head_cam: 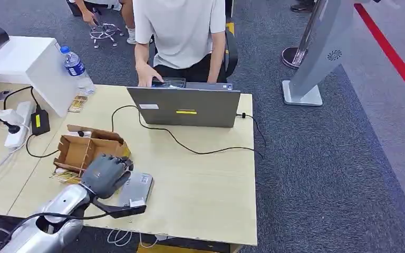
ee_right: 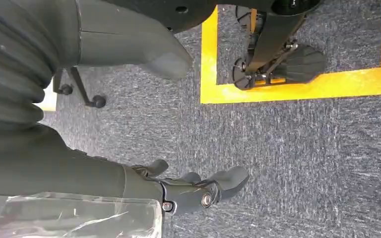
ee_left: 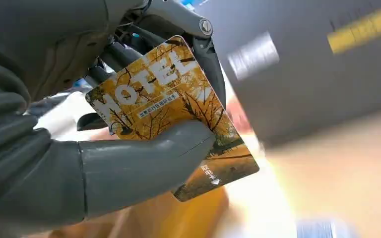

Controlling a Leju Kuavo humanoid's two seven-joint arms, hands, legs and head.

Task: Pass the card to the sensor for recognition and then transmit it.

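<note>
I had the left hand (head_cam: 105,174) pinching the yellow HOTEL key card (ee_left: 171,116) over the grey sensor box (head_cam: 137,188) near the counter's front edge, the handover not yet made, the right hand (ee_right: 193,188) empty, fingers loosely apart.

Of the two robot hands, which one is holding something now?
The left robot hand: its thumb presses a yellow hotel card against its fingers above the table. The right robot hand hangs over the carpet with nothing in it.

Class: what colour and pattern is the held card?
Golden-yellow autumn trees, white HOTEL lettering on the card; left wrist view.
</note>
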